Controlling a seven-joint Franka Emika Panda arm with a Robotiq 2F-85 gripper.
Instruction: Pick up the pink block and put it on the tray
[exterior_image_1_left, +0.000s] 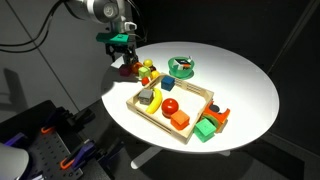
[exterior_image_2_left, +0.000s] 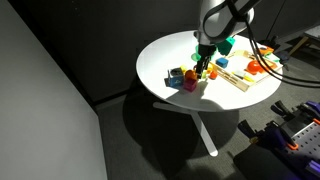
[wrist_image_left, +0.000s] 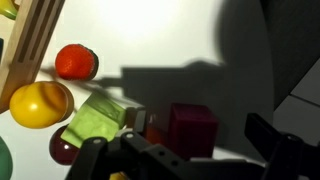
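Observation:
The pink block (wrist_image_left: 190, 130) is a dark magenta cube on the white table, in shadow, between my gripper's fingers in the wrist view. My gripper (wrist_image_left: 188, 150) is open, and a gap shows between the block and the right finger. In both exterior views the gripper (exterior_image_1_left: 121, 52) (exterior_image_2_left: 203, 66) hangs low over a cluster of small blocks near the table's edge, and the pink block shows below the gripper. The light-wood tray (exterior_image_1_left: 152, 113) (exterior_image_2_left: 240, 84) lies beside that cluster; its rim shows in the wrist view (wrist_image_left: 35, 40). It holds a yellow piece, a red ball and an orange cube.
A green block (wrist_image_left: 100, 120), a yellow piece (wrist_image_left: 40, 103), a red piece (wrist_image_left: 76, 62) and a dark red one (wrist_image_left: 60, 148) lie close beside the pink block. A round green bowl (exterior_image_1_left: 182, 67) stands behind the tray. Green and orange blocks (exterior_image_1_left: 210, 122) lie at the tray's far end.

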